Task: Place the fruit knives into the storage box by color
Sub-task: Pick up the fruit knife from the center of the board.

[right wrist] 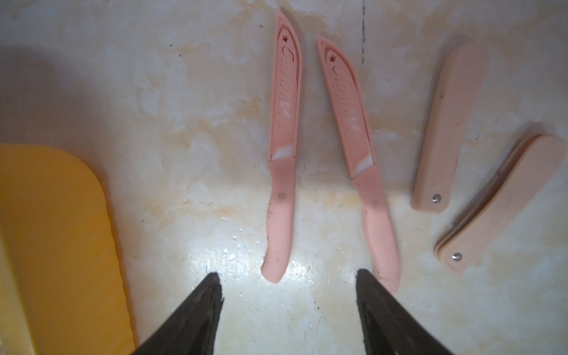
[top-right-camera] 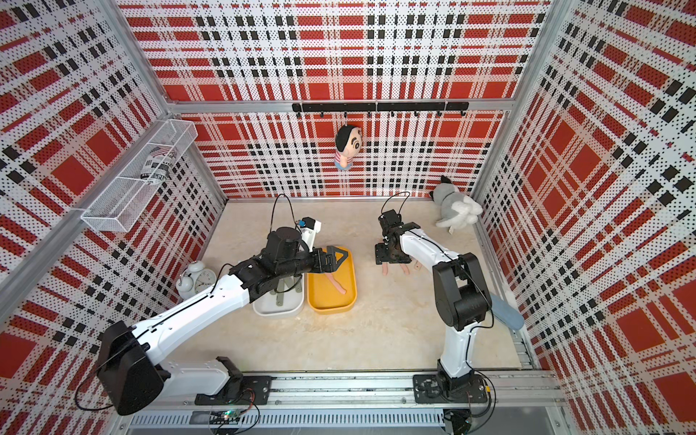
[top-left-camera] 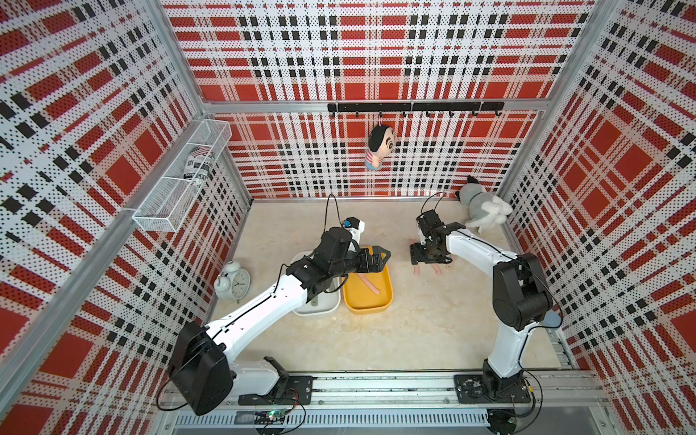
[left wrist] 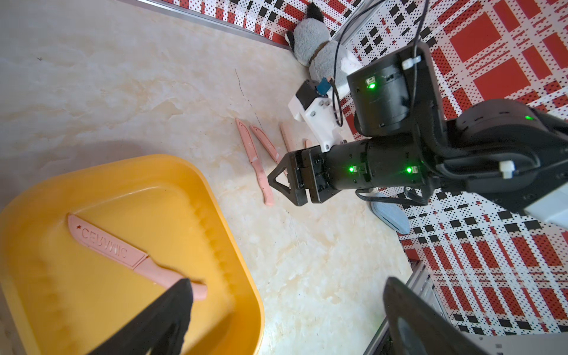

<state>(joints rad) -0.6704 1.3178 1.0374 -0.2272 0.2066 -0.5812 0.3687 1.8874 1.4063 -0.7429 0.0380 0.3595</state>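
Pickup: right claw (right wrist: 289, 275), open and empty, hovers over pink knives (right wrist: 284, 138) on counter (right wrist: 184, 123); one pink knife (left wrist: 123, 249) lies in yellow tray (left wrist: 215, 199) under open left claw (top-left-camera: 377, 260). Next: lower, straddle a handle, close.

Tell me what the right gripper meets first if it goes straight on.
Likely the handle end of the pink sheathed knife nearer the yellow tray, just ahead of the right gripper; otherwise bare table. Depth unclear.
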